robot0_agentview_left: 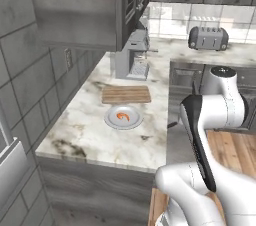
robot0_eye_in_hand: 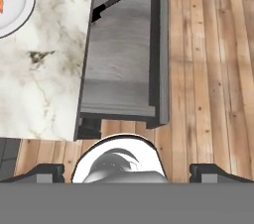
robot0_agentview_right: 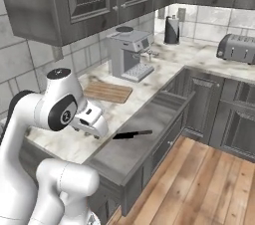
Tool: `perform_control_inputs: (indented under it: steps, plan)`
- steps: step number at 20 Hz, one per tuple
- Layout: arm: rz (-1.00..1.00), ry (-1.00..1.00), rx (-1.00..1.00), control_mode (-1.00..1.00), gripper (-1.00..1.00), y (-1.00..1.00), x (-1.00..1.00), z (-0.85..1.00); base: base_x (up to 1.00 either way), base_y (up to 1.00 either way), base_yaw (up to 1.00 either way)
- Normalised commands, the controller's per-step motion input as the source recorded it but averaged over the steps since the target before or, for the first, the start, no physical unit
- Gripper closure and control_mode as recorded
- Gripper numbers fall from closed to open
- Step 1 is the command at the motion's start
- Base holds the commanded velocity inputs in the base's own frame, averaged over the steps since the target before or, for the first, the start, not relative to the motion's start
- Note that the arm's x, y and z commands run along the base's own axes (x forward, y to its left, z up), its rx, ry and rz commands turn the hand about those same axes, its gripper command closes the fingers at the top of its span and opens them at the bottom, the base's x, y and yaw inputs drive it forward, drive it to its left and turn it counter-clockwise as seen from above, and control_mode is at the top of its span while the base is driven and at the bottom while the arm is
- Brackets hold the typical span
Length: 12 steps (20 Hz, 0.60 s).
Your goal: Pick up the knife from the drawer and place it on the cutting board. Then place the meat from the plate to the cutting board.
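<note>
The drawer (robot0_agentview_right: 130,145) stands pulled out from under the marble counter. The knife (robot0_agentview_right: 132,134) lies flat inside it, black blade toward the counter, also seen as the knife (robot0_eye_in_hand: 107,6) at the far end of the drawer (robot0_eye_in_hand: 121,54) in the hand view. The wooden cutting board (robot0_agentview_left: 126,94) lies on the counter in front of the coffee machine. Just nearer sits the round plate (robot0_agentview_left: 113,121) holding the orange-red meat (robot0_agentview_left: 123,116). My gripper (robot0_agentview_right: 88,130) hovers above the counter edge beside the drawer, open and holding nothing; its fingertips (robot0_eye_in_hand: 44,171) stand far apart.
A grey coffee machine (robot0_agentview_left: 132,57) stands behind the board, under the dark upper cabinets. A toaster (robot0_agentview_left: 208,38) and a dark roll holder (robot0_agentview_right: 172,30) sit on the back counter. Wooden floor (robot0_eye_in_hand: 208,69) lies beside the drawer front.
</note>
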Motion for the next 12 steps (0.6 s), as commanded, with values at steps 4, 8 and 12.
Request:
perform_control_inputs:
  steps: [4,8,12]
  plan:
    - [0.0,0.0,0.0,1.0,-1.0,0.0,0.0,0.0,0.47,-0.21,-0.05]
    - [0.0,0.0,0.0,1.0,-1.0,0.0,0.0,0.0,0.59,-0.09,-0.11]
    - [0.0,0.0,0.0,1.0,-1.0,0.0,0.0,0.0,0.63,0.0,-0.25]
